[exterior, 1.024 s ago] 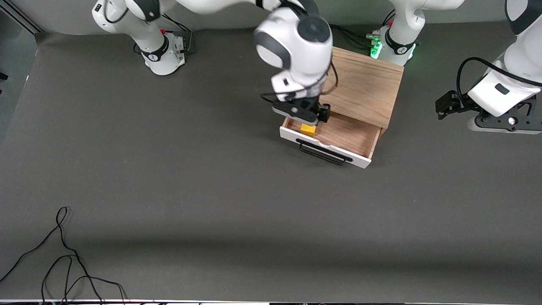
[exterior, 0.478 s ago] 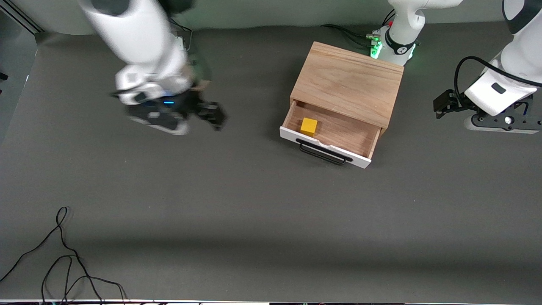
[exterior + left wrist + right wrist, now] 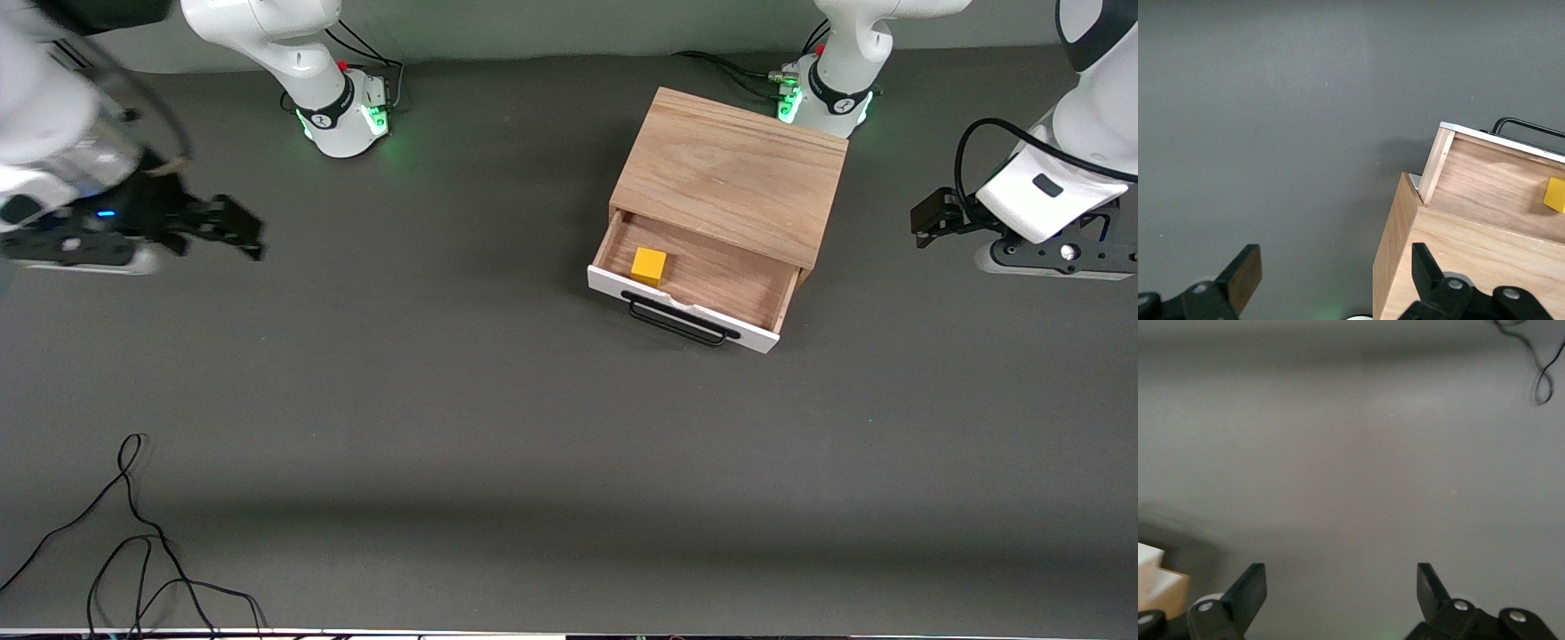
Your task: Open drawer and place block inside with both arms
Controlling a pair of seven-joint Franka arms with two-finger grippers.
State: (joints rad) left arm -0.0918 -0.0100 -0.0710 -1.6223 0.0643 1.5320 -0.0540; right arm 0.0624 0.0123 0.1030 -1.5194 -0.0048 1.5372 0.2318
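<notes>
The drawer (image 3: 702,283) stands pulled out of the light oak cabinet (image 3: 733,169), its white front and black bar handle (image 3: 680,322) toward the front camera. The yellow block (image 3: 648,265) lies inside it, at the end toward the right arm. My right gripper (image 3: 242,231) is open and empty, over bare table at the right arm's end. My left gripper (image 3: 926,222) is open and empty, held beside the cabinet at the left arm's end, where that arm waits. The left wrist view shows the cabinet (image 3: 1458,273), drawer (image 3: 1491,193), block (image 3: 1555,195) and the open left gripper (image 3: 1336,270). The right wrist view shows its open gripper (image 3: 1340,587) over bare table.
A loose black cable (image 3: 133,533) lies on the grey table near the front camera at the right arm's end; it also shows in the right wrist view (image 3: 1540,367). The two green-lit bases (image 3: 342,120) (image 3: 822,98) stand along the table's edge farthest from the camera.
My right gripper has left the block in the drawer and swung away from it to the right arm's end of the table. The left arm has barely moved.
</notes>
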